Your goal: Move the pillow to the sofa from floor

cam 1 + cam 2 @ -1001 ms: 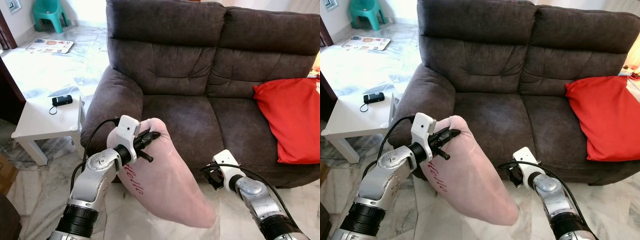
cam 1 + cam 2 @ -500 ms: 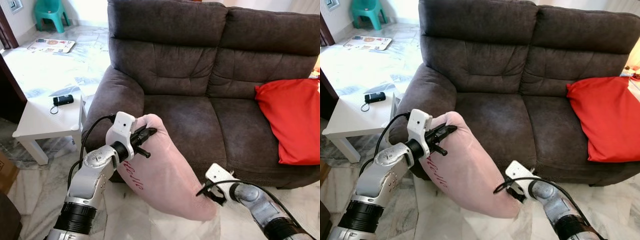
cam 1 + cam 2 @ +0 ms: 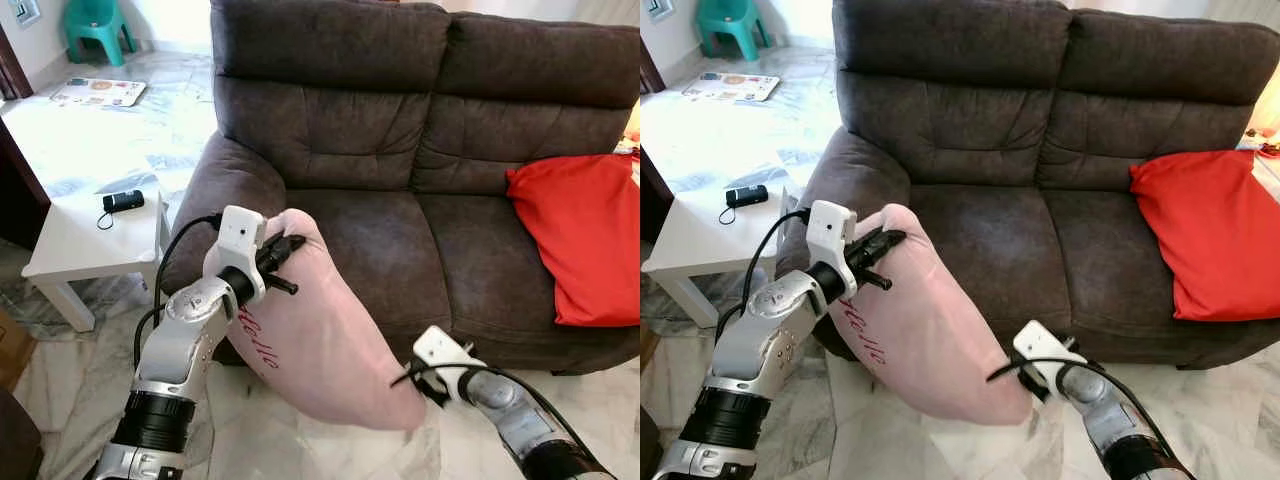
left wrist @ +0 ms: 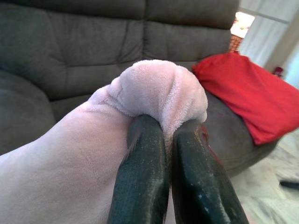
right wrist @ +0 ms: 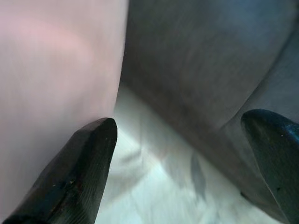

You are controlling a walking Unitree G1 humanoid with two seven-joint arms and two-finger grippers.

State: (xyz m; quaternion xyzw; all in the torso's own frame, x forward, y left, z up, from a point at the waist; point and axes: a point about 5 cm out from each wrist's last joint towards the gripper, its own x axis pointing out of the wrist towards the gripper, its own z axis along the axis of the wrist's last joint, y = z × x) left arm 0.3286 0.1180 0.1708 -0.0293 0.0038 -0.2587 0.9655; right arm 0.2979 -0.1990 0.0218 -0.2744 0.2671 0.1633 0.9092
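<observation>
Two black fingers of your left gripper (image 4: 166, 140) were pinched tight on a bunched corner of the plush pink pillow (image 3: 320, 340), which hung long and sack-shaped off the floor, against the sofa's (image 3: 400, 150) rounded left armrest. Red stitching ran along the pillow's side. Your right gripper (image 5: 182, 154) sat spread open at the pillow's 4 o'clock end, low by the marble floor (image 3: 250, 440). On the brown suede-like seat, at 3 o'clock, lay a smooth red cushion (image 3: 580, 235).
</observation>
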